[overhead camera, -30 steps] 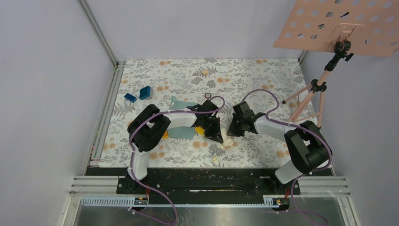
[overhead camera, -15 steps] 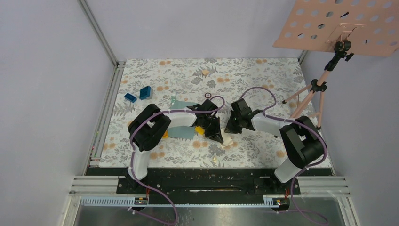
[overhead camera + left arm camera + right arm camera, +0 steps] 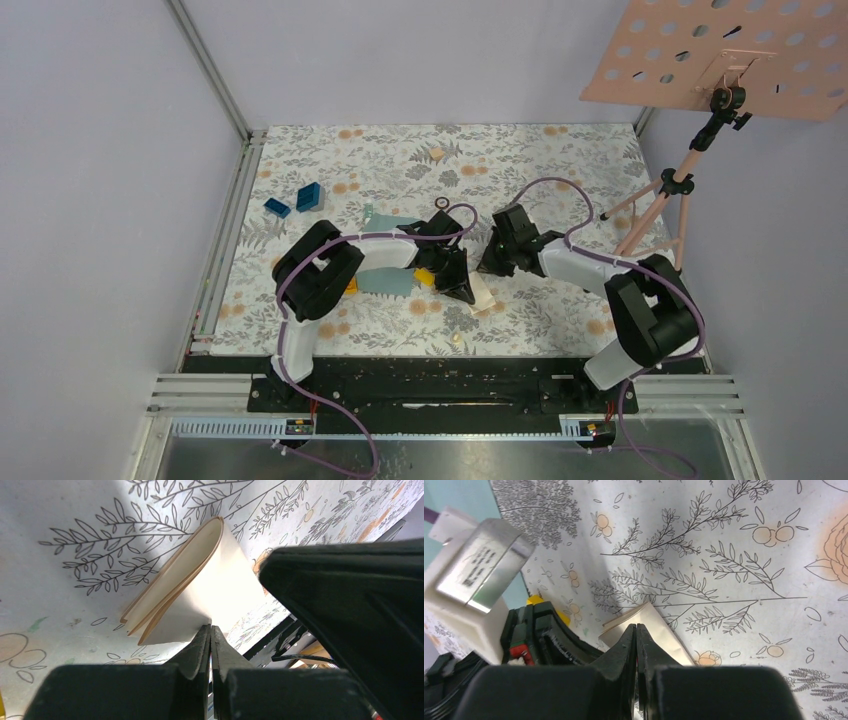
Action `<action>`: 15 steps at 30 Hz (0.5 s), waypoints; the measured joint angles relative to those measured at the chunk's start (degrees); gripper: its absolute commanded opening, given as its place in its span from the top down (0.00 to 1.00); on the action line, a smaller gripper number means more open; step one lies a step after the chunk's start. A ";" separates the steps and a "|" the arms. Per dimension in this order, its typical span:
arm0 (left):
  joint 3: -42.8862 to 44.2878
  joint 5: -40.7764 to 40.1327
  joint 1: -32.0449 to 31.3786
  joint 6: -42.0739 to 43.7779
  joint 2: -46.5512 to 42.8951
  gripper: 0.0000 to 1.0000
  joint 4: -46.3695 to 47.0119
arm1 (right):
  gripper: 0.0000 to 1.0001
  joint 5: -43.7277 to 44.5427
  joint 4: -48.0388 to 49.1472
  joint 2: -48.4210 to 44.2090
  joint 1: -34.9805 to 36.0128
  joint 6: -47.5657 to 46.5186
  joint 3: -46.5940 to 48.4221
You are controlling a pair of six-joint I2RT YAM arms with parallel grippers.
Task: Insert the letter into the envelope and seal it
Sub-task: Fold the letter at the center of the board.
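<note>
Letter (image 3: 200, 580) folded, bowed up off counter (image 3: 400, 160), right at tips of left claw (image 3: 210, 628). That claw is closed; real pinch on sheet unclear. Right claw (image 3: 636, 626), closed and empty, has lifted and edged toward the back, tips over letter corner. Envelope (image 3: 386, 282) behind left claw, under its arm. Insertion not begun.

Both arms bend inward, the left fingers (image 3: 197, 652) and right fingers (image 3: 625, 650) pressed shut.
</note>
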 measured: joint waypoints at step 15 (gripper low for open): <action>0.09 0.33 0.17 0.55 0.09 1.00 0.07 | 0.58 -2.29 3.28 1.60 -0.07 0.50 -2.93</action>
